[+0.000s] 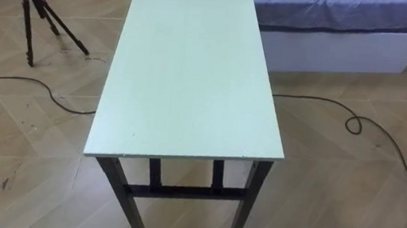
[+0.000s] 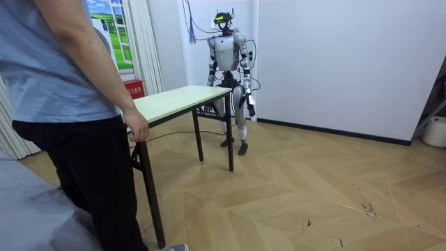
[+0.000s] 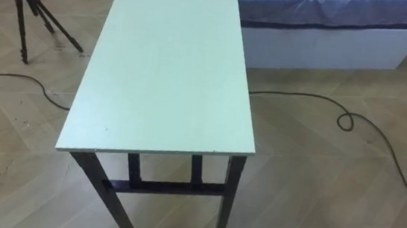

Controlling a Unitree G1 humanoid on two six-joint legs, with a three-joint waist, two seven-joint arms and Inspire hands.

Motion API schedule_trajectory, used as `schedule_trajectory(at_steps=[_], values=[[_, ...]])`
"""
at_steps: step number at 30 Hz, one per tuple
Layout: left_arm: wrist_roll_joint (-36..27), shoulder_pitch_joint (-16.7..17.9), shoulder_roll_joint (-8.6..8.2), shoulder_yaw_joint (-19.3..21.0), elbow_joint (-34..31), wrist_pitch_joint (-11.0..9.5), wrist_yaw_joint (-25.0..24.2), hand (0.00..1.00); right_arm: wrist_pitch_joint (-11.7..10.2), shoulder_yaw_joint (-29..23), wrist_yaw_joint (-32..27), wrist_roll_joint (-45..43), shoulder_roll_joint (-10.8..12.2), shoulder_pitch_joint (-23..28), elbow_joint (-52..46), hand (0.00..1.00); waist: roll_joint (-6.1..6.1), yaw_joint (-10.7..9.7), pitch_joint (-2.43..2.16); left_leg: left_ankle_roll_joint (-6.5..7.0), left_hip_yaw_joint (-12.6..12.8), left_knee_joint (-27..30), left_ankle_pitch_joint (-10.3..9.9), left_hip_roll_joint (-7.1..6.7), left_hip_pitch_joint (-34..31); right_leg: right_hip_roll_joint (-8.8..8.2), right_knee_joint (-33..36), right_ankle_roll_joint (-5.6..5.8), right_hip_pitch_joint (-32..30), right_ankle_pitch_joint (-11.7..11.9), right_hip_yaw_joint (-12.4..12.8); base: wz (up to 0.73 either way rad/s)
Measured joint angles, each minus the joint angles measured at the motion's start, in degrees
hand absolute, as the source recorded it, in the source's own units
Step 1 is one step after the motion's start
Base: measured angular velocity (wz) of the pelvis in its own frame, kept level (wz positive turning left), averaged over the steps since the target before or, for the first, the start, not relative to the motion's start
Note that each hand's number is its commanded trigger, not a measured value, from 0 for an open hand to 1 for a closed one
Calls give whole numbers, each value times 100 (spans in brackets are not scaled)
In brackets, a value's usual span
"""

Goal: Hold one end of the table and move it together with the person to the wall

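Wood floor (image 1: 332, 179) beneath pale green table (image 1: 193, 68), person's hand (image 2: 137, 130) on one end, left robot hand (image 2: 250, 106) low, state unclear

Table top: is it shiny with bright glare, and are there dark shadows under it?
Left eye view: the table top looks evenly lit and matte, with no bright glare spot. Room view: the floor under it shows no hard dark shadow, so the light seems soft and spread out.
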Motion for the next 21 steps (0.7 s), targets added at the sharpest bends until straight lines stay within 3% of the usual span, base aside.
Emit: schedule_trajectory(at_steps=[6, 8, 16, 21], values=[[-2, -14, -8, -9, -1, 0, -8, 0, 0, 209, 63, 2, -3, -80, -7, 0, 4, 6, 8, -1, -9, -63, 0, -3, 0, 4, -4, 0, -9, 0, -36, 2], [-64, -20, -8, -7, -1, 0, -41, 0, 11, 208, 132, 11, 5, -97, 8, 0, -8, -2, 13, -2, -28, -70, -1, -5, 10, -4, 5, 2, 15, 2, -162, 8], [-1369, -39, -28, -126, 2, 0, -439, 0, 42, 264, 419, 278, 11, -160, 9, 0, -7, 37, 91, -2, -41, -67, -1, -7, 9, -7, 6, 2, 18, 2, -172, 1], [-1815, -64, -23, -125, -7, -2, -995, 0, 40, 264, 646, 435, -1, -94, -15, 0, -8, 141, 88, -2, -41, -49, -2, -6, -13, -14, 35, 3, -5, 2, -188, 0]])
